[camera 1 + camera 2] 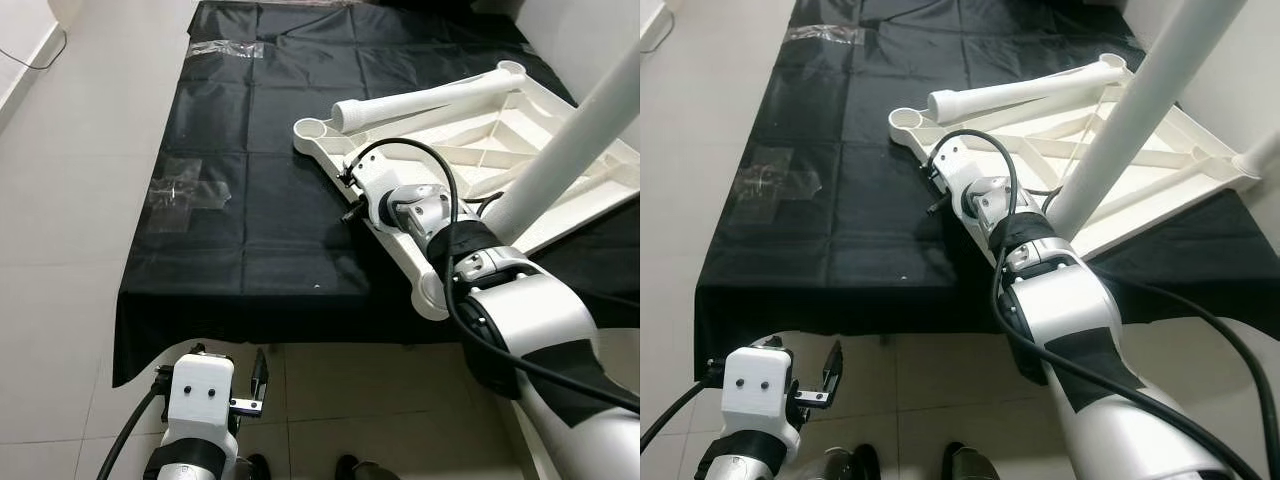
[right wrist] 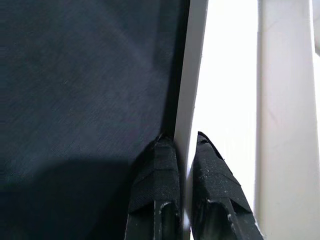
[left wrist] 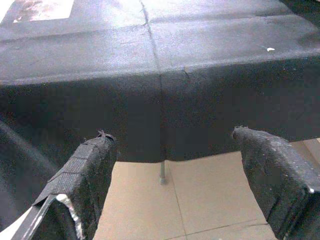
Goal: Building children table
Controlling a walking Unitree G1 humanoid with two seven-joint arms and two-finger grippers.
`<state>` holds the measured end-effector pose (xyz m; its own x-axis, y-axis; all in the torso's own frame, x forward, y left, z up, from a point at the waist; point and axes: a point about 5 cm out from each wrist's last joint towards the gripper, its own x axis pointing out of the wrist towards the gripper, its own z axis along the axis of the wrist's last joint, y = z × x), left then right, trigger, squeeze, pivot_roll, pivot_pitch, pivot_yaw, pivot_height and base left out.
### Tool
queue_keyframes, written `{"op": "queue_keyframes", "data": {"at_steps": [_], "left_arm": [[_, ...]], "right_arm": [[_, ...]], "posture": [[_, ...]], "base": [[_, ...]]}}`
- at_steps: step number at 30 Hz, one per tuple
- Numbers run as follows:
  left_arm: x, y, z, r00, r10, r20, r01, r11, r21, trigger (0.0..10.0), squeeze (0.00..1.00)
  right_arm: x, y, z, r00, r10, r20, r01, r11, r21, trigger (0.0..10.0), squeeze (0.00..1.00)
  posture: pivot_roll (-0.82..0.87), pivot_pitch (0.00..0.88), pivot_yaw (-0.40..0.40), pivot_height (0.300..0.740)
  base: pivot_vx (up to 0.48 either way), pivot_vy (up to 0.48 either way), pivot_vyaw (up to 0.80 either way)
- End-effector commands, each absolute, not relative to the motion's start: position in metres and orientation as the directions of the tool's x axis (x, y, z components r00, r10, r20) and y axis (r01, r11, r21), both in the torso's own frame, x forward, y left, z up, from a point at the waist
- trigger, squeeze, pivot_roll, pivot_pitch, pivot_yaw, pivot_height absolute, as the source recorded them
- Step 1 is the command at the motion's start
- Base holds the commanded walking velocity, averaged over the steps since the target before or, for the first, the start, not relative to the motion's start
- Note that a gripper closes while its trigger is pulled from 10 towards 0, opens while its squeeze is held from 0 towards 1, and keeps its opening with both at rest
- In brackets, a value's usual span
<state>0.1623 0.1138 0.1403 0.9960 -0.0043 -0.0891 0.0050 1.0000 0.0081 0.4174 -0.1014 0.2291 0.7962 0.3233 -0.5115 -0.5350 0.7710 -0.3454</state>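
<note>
White plastic tabletop (image 1: pixel 480 140) lies upside down on the black-draped table (image 1: pixel 250 200), one leg (image 1: pixel 600 120) standing upright in a near corner, a loose leg (image 1: pixel 420 102) resting across it. The right tool (image 2: pixel 182 150) pinches the tabletop's near rim. The left tool (image 3: pixel 175 165) hangs open below the table edge.

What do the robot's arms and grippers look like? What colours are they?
Both arms are shiny white-silver with rounded shells. The right arm has black bands and a thick black cable looping over it. The left arm ends in a boxy white block with two small dots and a black cable. The left gripper has two black fingers wrapped in rough, cloth-like tape.
</note>
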Motion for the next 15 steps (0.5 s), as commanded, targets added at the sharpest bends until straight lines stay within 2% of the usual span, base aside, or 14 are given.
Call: {"op": "queue_keyframes", "data": {"at_steps": [1, 3, 5, 10, 13, 15], "left_arm": [[0.156, 0.067, 0.148, 0.982, -0.169, -0.083, 0.154, 0.975, -0.160, 10.0, 0.00], [0.157, 0.067, 0.147, 0.982, -0.169, -0.083, 0.154, 0.975, -0.160, 10.0, 0.00], [0.158, 0.068, 0.147, 0.982, -0.170, -0.082, 0.155, 0.975, -0.157, 10.0, 0.00], [0.158, 0.069, 0.147, 0.982, -0.169, -0.083, 0.155, 0.976, -0.156, 10.0, 0.00], [0.159, 0.070, 0.146, 0.982, -0.170, -0.084, 0.156, 0.976, -0.153, 10.0, 0.00], [0.159, 0.070, 0.146, 0.982, -0.170, -0.084, 0.156, 0.976, -0.152, 10.0, 0.00]], "right_arm": [[0.409, -0.093, 0.207, 0.695, 0.376, -0.613, -0.655, 0.683, -0.324, 0.0, 0.00], [0.408, -0.093, 0.205, 0.675, 0.391, -0.626, -0.676, 0.667, -0.313, 0.0, 0.00], [0.403, -0.091, 0.199, 0.586, 0.444, -0.678, -0.763, 0.585, -0.276, 0.0, 0.00], [0.400, -0.088, 0.198, 0.524, 0.486, -0.700, -0.810, 0.538, -0.233, 0.0, 0.00], [0.395, -0.085, 0.195, 0.423, 0.539, -0.728, -0.879, 0.441, -0.184, 0.0, 0.00], [0.394, -0.085, 0.195, 0.400, 0.547, -0.736, -0.895, 0.407, -0.184, 0.0, 0.00]], "posture": [[0.02, 0.250, -0.090, 0.740], [0.02, 0.250, -0.090, 0.740], [0.03, 0.245, -0.083, 0.740], [0.02, 0.242, -0.084, 0.740], [0.03, 0.235, -0.080, 0.740], [0.03, 0.235, -0.080, 0.740]], "base": [[0.000, 0.000, 0.00], [0.000, 0.000, 0.00], [0.000, 0.000, 0.00], [0.000, 0.000, 0.00], [0.000, 0.000, 0.00], [0.000, 0.000, 0.00]]}}
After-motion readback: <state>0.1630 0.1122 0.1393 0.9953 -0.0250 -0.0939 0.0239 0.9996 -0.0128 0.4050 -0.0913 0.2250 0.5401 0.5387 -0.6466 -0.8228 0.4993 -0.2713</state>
